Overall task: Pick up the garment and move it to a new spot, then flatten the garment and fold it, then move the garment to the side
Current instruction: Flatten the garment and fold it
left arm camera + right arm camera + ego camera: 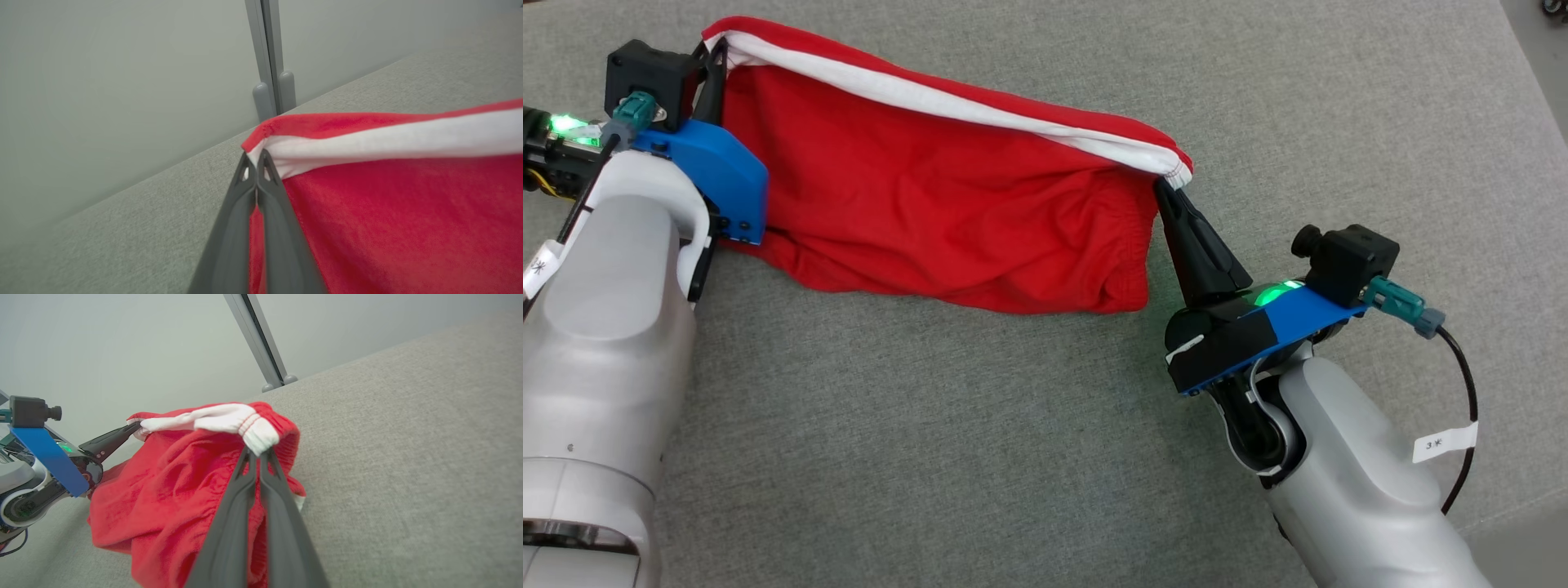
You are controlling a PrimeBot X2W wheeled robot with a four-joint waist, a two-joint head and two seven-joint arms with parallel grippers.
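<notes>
Red garment [931, 204], side stripe ends clamped by left pincer [716, 53], right pincer [1162, 186]; broad grey surface [980, 425] all round

Silver-grey forearms [605, 310] carry blue wrist plates [715, 171], black camera boxes [654, 73], teal cable plugs [1396, 298] — green lights [1278, 292], dark tapered fingers [1201, 245], white tags [1444, 443].

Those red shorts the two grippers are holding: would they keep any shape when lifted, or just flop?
Probably floppy: the red shorts sag in wrinkles between the left gripper and the right gripper, taut only along the white side stripe. Likely light, since two fingertip pinches hold them. Unlikely to slip or roll; the cloth looks soft and matte.
</notes>
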